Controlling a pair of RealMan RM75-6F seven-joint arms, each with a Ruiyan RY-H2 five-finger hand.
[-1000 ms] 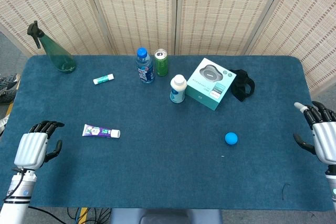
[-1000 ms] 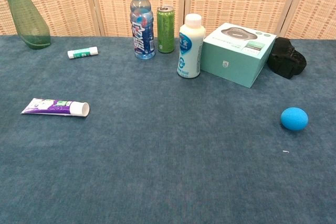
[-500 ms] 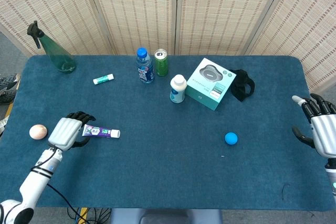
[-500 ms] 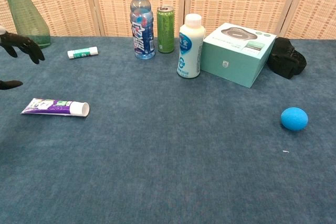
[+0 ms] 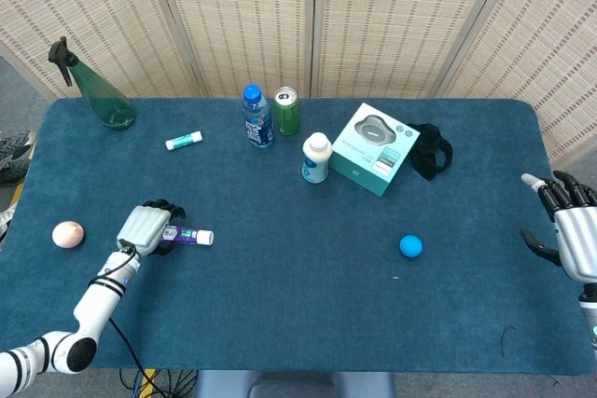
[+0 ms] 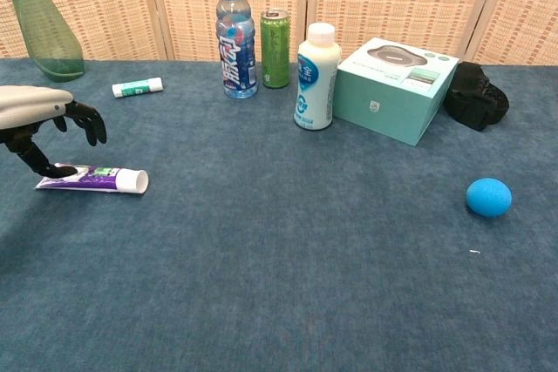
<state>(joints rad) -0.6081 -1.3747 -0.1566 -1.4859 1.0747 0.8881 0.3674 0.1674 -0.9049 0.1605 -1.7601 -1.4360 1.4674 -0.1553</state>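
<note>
The left robot hand [image 5: 149, 225] hangs over the tail end of the toothpaste tube [image 6: 92, 178], which lies flat on the bench [image 5: 298, 323] at its left front, cap end pointing right. In the chest view the fingers [image 6: 85, 121] arch apart above the tube while the thumb tip rests on or just at its crimped end; contact cannot be confirmed from either view, and nothing is held. The right robot hand [image 5: 571, 230] sits at the far right edge, fingers spread, holding nothing, well apart from the blue ball [image 5: 410, 246]. In the inspector's judgement a sound grasp calls for the hand to settle lower and straddle the tube across its width, fingers on the far side and thumb on the near side, closing on the fuller middle part, not the thin tail, which would likely slip or fold. The bench carries a dark blue felt-like cover, soft enough to let fingertips get under the tube. A small pale ball [image 5: 67, 234] lies near the left hand. Along the back stand a green spray bottle [image 5: 101, 93], a water bottle [image 5: 256, 117], a green can [image 5: 286, 110], a white bottle [image 5: 317, 157] and a teal box [image 5: 375, 148]. Woven screens [image 5: 308, 16] close off the room behind.
</note>
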